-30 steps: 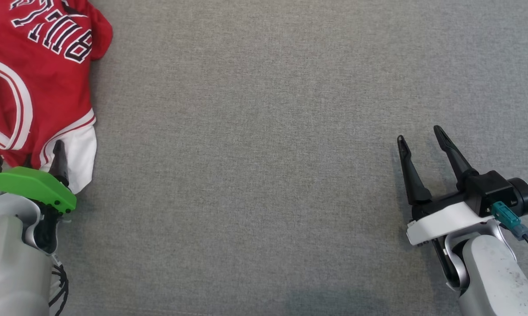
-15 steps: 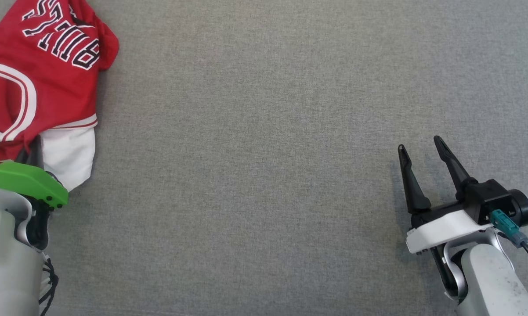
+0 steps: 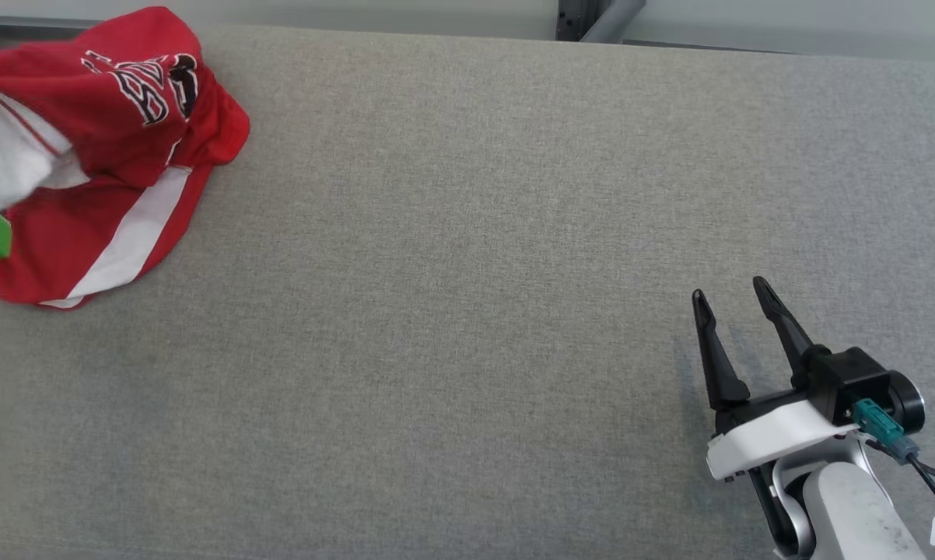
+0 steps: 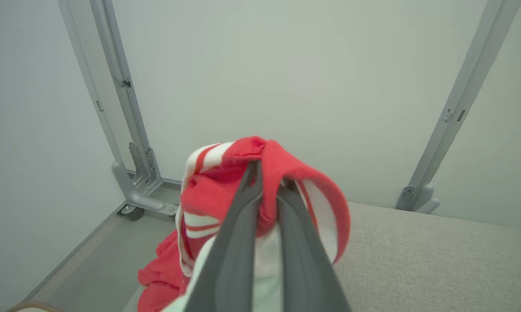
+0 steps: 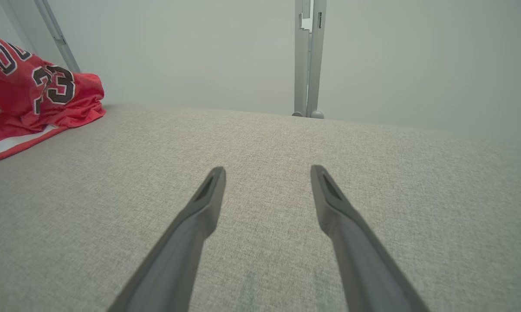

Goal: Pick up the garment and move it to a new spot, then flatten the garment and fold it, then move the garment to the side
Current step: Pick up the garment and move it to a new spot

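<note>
Lab-like bay: grey fabric table [image 3: 467, 311], bare walls [image 4: 286, 65], metal posts [image 5: 306, 56]

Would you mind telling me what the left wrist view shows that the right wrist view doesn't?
Left wrist view: the left gripper shut on a bunched fold of the red jersey. Right wrist view: the right gripper open above the grey surface, plus the jersey's number 23. Both share the jersey, the grey surface and metal frame posts.

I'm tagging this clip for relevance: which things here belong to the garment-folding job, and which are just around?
Job:
red jersey
left gripper, fingers shut on the jersey
grey fabric tabletop

Just around:
right gripper, open, empty
metal frame posts
</note>
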